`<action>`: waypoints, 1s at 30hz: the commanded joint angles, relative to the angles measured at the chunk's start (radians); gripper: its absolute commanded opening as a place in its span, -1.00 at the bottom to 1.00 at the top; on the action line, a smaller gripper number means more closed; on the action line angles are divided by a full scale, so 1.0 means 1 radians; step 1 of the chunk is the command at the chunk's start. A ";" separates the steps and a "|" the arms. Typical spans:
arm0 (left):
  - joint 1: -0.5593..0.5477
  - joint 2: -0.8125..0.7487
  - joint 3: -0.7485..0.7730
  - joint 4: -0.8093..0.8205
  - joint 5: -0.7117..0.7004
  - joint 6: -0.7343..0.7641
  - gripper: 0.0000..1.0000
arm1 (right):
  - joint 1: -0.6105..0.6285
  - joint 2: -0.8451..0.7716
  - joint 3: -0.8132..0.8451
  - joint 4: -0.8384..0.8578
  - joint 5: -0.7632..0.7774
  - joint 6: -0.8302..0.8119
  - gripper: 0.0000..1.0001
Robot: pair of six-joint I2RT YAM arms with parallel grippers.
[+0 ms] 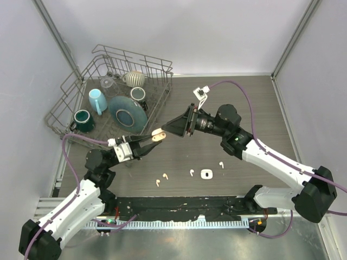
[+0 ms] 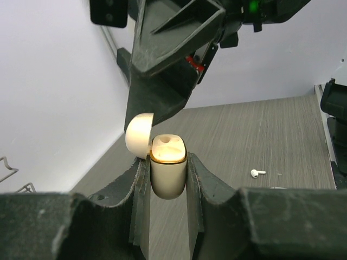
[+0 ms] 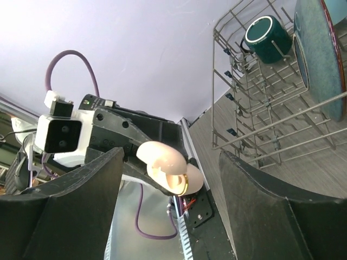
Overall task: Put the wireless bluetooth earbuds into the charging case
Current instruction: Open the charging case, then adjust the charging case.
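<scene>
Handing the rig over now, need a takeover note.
Left end effector: shut on the case, lid open, held off the table.
Right end effector: open, empty, fingers either side of the case.
Earbuds: four loose on the table, the others at and.
Done: case lifted and open. Cannot tell whether a bud is already seated.
Left: pick up buds, seat them.

Fingers [image 2: 138, 187] of the left pincer [image 2: 167, 162] cover the sides of the charging case [image 2: 168, 179].
</scene>
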State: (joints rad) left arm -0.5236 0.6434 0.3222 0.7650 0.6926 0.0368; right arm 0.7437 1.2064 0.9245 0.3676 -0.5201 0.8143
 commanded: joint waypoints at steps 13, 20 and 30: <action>-0.004 -0.093 -0.014 -0.032 -0.071 0.038 -1.00 | -0.001 -0.176 -0.124 -0.268 0.278 -0.202 0.35; -0.004 -0.149 -0.021 -0.081 -0.090 0.058 -1.00 | 0.019 -0.217 -0.243 -0.305 0.330 -0.201 0.20; -0.004 -0.166 -0.014 -0.116 -0.077 0.074 -1.00 | 0.040 -0.168 -0.227 0.014 0.138 0.047 0.50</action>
State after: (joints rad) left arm -0.5236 0.4881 0.3038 0.6411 0.6243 0.0906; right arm 0.7780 1.0241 0.6617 0.1184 -0.2760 0.7200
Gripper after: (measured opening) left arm 0.286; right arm 0.722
